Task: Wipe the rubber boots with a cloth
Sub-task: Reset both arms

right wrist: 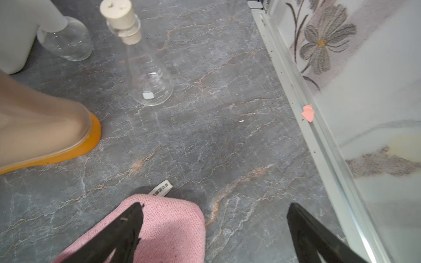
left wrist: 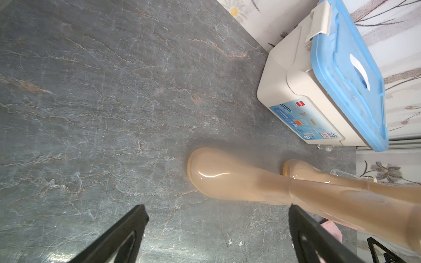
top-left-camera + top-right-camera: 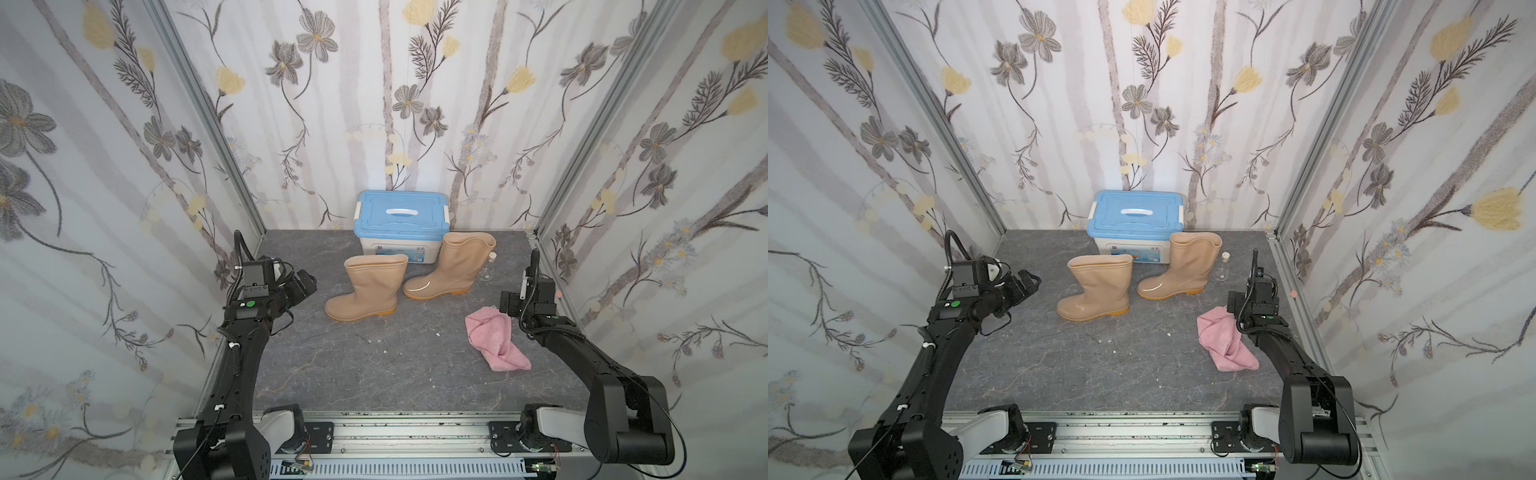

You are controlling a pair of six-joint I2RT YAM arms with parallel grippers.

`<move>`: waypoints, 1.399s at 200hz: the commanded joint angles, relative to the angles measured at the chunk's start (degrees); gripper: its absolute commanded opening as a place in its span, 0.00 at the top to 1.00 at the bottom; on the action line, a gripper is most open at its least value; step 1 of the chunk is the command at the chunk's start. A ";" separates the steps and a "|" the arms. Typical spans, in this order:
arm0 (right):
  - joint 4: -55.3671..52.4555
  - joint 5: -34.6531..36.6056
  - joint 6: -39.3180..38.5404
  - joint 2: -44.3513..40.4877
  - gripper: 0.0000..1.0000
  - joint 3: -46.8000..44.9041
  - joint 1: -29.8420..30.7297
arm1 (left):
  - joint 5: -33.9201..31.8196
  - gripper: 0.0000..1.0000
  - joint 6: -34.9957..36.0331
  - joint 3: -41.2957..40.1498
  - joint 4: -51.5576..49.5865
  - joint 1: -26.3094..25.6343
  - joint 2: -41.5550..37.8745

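Note:
The two tan rubber boots stand upright mid-table in both top views, one nearer (image 3: 365,291) (image 3: 1096,291) and one farther right (image 3: 451,266) (image 3: 1183,266). The pink cloth (image 3: 494,340) (image 3: 1225,343) lies crumpled on the table to their right. My left gripper (image 3: 307,282) (image 2: 217,207) hangs open left of the nearer boot (image 2: 227,180), nothing between its fingers. My right gripper (image 3: 509,305) (image 1: 215,205) is open just above the cloth's far end (image 1: 173,225). One finger (image 1: 127,227) is over the cloth, the other over bare table. The farther boot's heel (image 1: 45,127) shows nearby.
A blue-lidded white box (image 3: 401,224) stands against the back wall behind the boots. A corked glass flask (image 1: 148,75) stands right of the farther boot, and a round glass flask (image 1: 68,41) behind that boot. Wallpapered walls close three sides, and small white crumbs (image 3: 384,351) lie mid-table.

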 commanded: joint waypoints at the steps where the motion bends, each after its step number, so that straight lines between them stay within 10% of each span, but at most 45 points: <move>1: 14.04 -7.52 -2.59 1.14 0.00 -2.23 0.01 | -1.73 0.00 0.92 0.10 0.10 0.17 0.37; 99: 51.38 -7.48 -5.21 10.77 0.00 -18.43 2.93 | -6.67 0.00 1.19 -4.40 7.40 0.22 -0.84; 193: 41.19 -5.95 -3.77 11.89 0.00 -12.33 2.43 | -19.46 0.00 10.64 -11.32 22.19 0.15 1.09; 280: 41.15 -6.00 -3.75 11.89 0.00 -12.33 2.39 | -22.20 0.00 14.31 -35.94 71.23 -0.17 7.26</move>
